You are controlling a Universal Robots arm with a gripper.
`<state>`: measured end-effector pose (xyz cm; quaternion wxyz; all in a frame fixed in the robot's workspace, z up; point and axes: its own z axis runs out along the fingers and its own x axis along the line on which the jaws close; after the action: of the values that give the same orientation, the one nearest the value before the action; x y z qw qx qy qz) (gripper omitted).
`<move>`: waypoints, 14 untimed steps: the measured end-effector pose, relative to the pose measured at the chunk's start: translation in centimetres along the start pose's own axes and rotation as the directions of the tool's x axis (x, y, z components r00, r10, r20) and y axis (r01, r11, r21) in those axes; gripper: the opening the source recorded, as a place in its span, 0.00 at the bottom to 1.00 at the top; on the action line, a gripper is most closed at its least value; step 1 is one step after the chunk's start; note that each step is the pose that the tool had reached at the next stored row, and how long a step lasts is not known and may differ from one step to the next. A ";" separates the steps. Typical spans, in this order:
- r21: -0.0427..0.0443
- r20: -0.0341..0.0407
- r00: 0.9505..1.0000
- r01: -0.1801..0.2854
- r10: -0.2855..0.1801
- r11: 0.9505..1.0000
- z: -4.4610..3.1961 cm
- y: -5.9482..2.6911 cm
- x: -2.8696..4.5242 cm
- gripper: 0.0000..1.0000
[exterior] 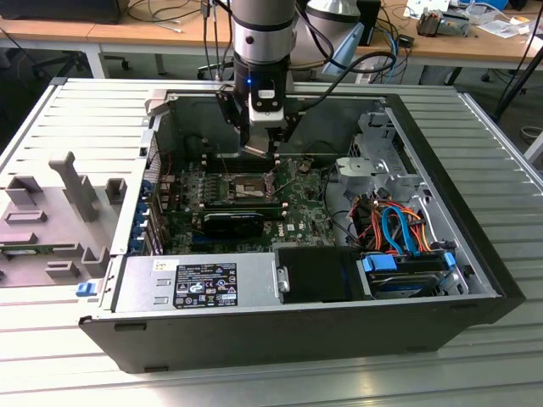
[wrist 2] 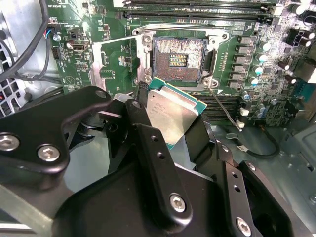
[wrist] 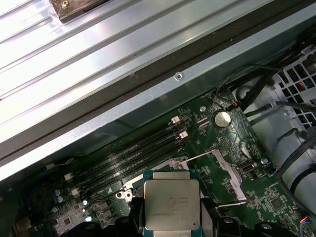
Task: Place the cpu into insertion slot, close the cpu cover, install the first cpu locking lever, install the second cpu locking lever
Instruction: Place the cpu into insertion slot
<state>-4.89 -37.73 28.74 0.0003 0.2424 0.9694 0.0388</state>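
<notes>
Black metal fingers (wrist 2: 148,143) of the gripper (wrist 2: 173,123) are clamped on two opposite edges of the cpu (wrist 2: 174,114), which hangs between them with its silvery top facing both wrist cameras and its green rim showing; in the first wrist view the same cpu (wrist: 171,203) sits square between the finger ends. Just past the fingertips in the second wrist view lies the insertion slot (wrist 2: 178,60), a bare dark pin field in a silver border; the chip is apart from it, held above the motherboard (wrist 2: 79,74). Beside the slot, the cpu cover (wrist 2: 97,59) is swung open, green board showing through its window. On the slot's other side a thin metal lever (wrist 2: 224,108) stands loose, slanting away from the socket corner. Beyond the slot run the long dark memory slots (wrist 2: 197,7). In the exterior view the gripper (exterior: 259,153) reaches down into an open computer case (exterior: 297,331), poised over the insertion slot (exterior: 246,185); the case lies on a ribbed metal table (exterior: 51,119), with a grey fixture (exterior: 72,182) well off toward the exterior view's left.
</notes>
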 end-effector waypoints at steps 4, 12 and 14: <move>0.000 0.000 1.000 -0.004 0.004 1.000 0.02 0.00 0.00 0.54; 0.000 0.001 1.000 -0.017 0.017 1.000 0.04 0.00 0.00 0.54; 0.000 0.002 1.000 -0.020 0.020 1.000 0.05 0.00 0.00 0.54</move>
<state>-4.89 -37.73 28.68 0.0007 0.2520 0.9669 0.0388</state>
